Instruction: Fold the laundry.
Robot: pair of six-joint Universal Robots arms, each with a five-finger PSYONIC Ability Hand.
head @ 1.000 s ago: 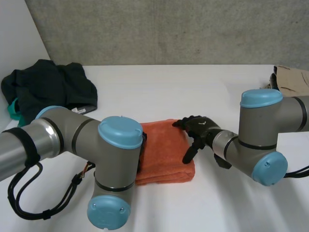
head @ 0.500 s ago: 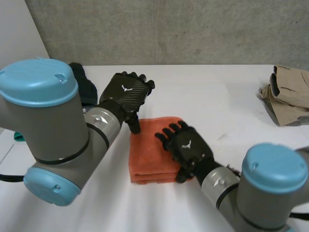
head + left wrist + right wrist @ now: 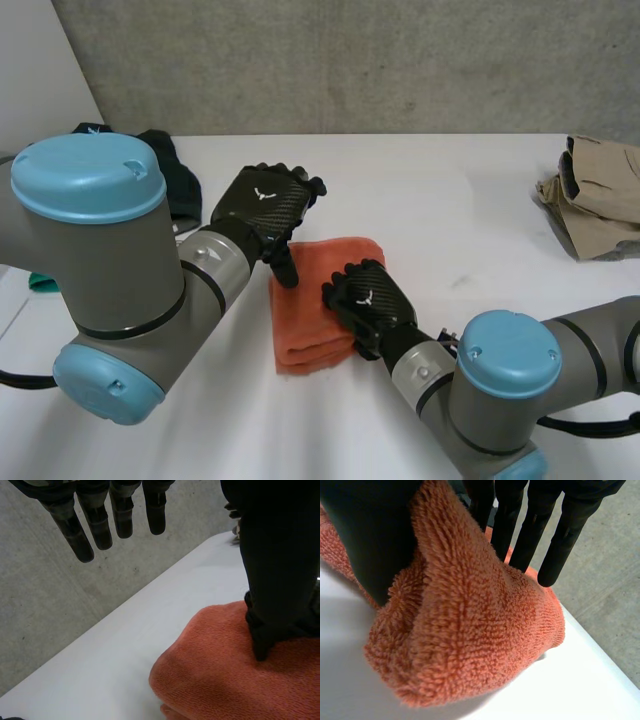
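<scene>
right robot hand (image 3: 368, 305) pinching orange towel (image 3: 308, 315); left robot hand (image 3: 262, 205) spread open, thumb above towel

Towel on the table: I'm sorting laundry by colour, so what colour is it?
The towel is plain orange, clearest in the right wrist view.

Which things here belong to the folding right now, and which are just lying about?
In use: orange towel, left hand above it, right hand pinching it.
Lying about: dark clothes, tan garment.
</scene>
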